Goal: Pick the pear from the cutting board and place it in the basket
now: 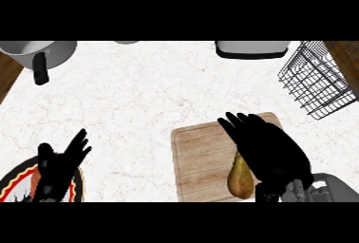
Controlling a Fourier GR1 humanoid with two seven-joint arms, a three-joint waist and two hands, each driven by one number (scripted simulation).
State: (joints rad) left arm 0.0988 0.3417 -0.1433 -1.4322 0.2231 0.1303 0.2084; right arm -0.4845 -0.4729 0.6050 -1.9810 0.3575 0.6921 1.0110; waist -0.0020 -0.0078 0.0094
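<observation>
A yellow-brown pear (239, 179) lies on the wooden cutting board (200, 156) at the lower middle right. My right hand (270, 147) hovers over the board with straight fingers, right beside and partly above the pear, hiding its right side. It holds nothing. The dark wire basket (316, 80) stands at the right edge, farther back. My left hand (60, 163) rests open at the lower left, fingers up.
A grey pot (38, 52) with a black handle stands at the back left. A white container (252, 48) sits at the back edge. A patterned plate (14, 182) lies under my left hand. A dark wooden edge borders the counter at both far corners.
</observation>
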